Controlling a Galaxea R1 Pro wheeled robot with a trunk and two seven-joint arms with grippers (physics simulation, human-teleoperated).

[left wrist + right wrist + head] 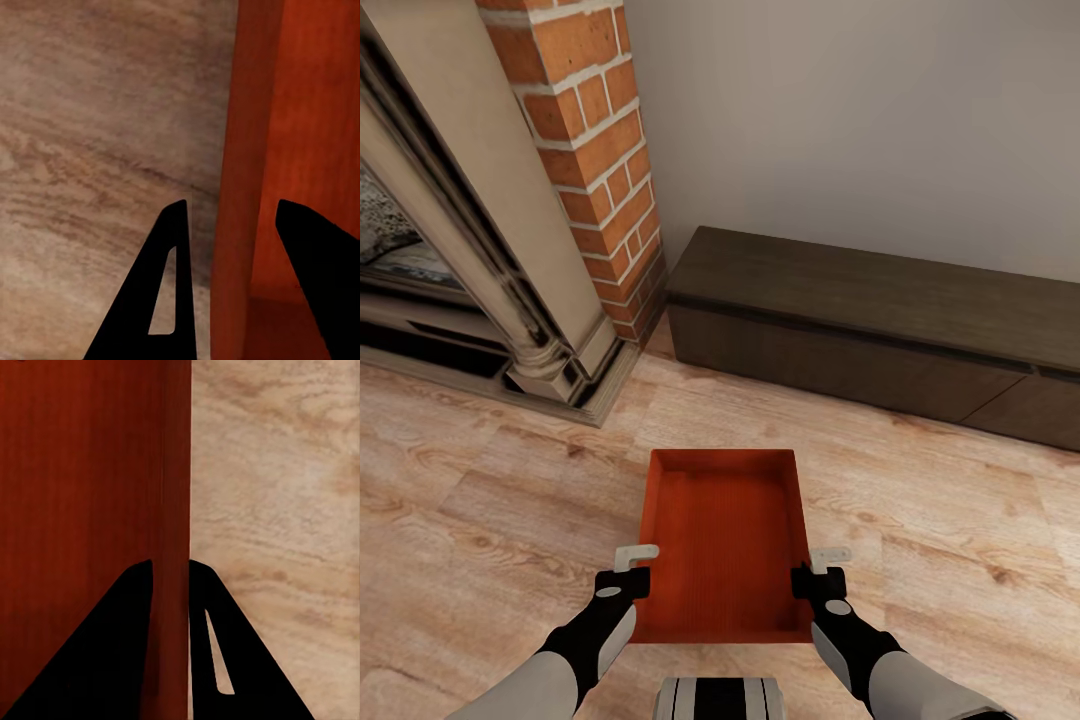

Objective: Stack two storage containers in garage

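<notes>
Storage container, red-orange and open-topped, low centre of the frame above light wood planks, gripped at both long sides. Far left: stone fireplace surround and brick column. Left gripper astride the left wall towards the robot's end, one finger outside, one inside; in the left wrist view fingers apart with a sliver of gap beside the wall, so not visibly pinched tight. Centre: flat empty bottom, thin low walls. Right gripper mirrored on the right wall; in the right wrist view fingers pressed against both faces of the wall, clamped. Upper right: dark low cabinet against a grey wall. Probably light and stiff, yet smooth-sided and prone to slipping or tilting; best held by opposite long walls, level, both pinches equally firm.
</notes>
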